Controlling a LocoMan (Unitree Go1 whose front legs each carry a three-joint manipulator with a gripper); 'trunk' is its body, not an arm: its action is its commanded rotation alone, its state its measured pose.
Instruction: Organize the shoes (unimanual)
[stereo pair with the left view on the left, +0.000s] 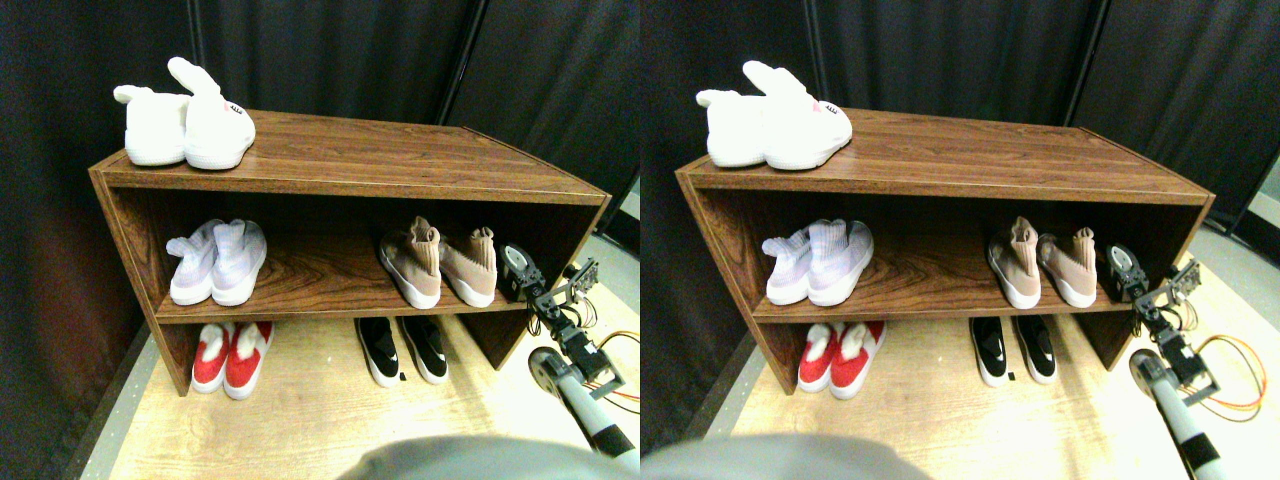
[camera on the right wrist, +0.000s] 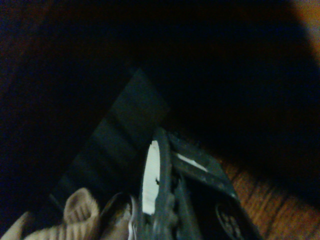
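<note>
The tan sock sneakers (stereo pair with the left view on the left: 440, 263) sit side by side on the middle shelf (stereo pair with the left view on the left: 330, 275) of the wooden shoe rack (stereo pair with the left view on the left: 350, 160), over on its right side, collars up and white soles showing. Directly below them on the floor (stereo pair with the left view on the left: 300, 410) is the pair of black slip-ons (stereo pair with the left view on the left: 403, 350) with white marks. The right gripper (stereo pair with the left view on the left: 520, 272) is poked into the shelf just beside the right tan shoe; can't tell from either view whether the jaws are open or closed or touching the shoe. The wrist view is super dark, just a bit of tan knit (camera on the right wrist: 75, 220) near the jaw frame.

Other pairs: lavender sneakers (stereo pair with the left view on the left: 215, 262) on the same shelf's left, red-and-white ones (stereo pair with the left view on the left: 232, 358) on the floor below, white pair (stereo pair with the left view on the left: 190, 125) on top. There's a small red tag on a white one, unreadable.
</note>
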